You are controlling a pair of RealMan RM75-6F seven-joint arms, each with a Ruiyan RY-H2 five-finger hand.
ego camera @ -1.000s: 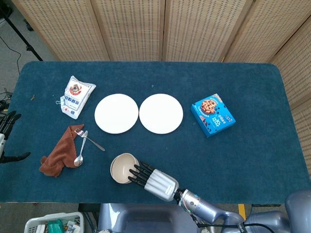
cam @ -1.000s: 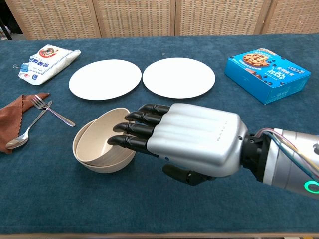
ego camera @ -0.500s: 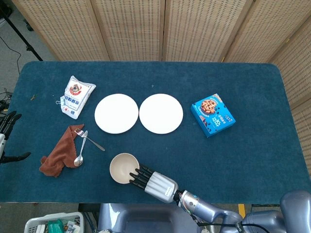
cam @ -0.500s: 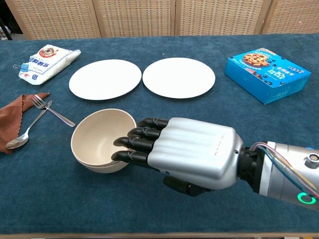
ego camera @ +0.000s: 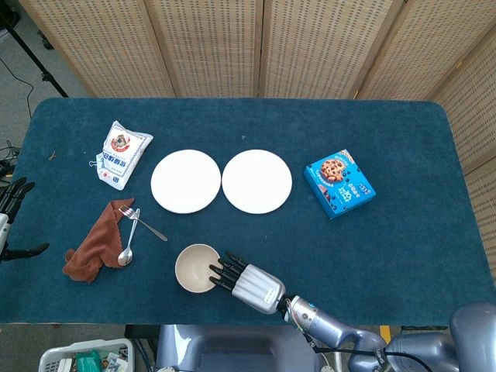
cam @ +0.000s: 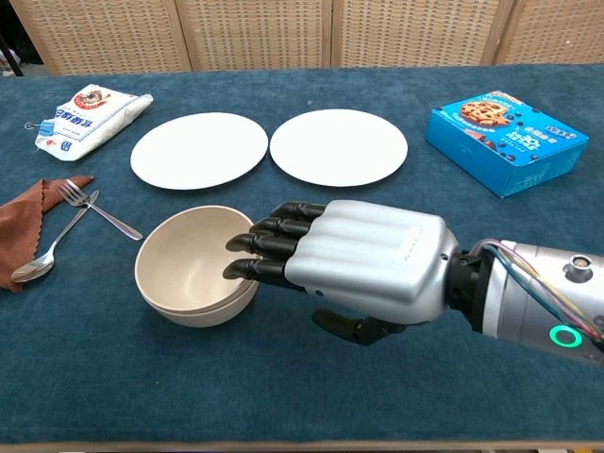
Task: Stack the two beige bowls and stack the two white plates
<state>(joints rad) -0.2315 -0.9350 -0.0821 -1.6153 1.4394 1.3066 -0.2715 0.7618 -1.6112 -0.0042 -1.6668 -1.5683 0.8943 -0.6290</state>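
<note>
The bowls (cam: 196, 265) sit nested near the table's front edge, the two plates (ego camera: 186, 181) side by side behind them. The right hand (cam: 354, 267), fingers loosely spread and holding nothing, should lift clear without nudging the stack; it has backed off the rim, seemingly no longer touching, and the upper bowl has settled level

The words are too small and blurry to read on the blue cardboard cookie box (cam: 505, 142) at 2 o'clock and the white plastic bag (cam: 90, 114) at 10 o'clock.
</note>
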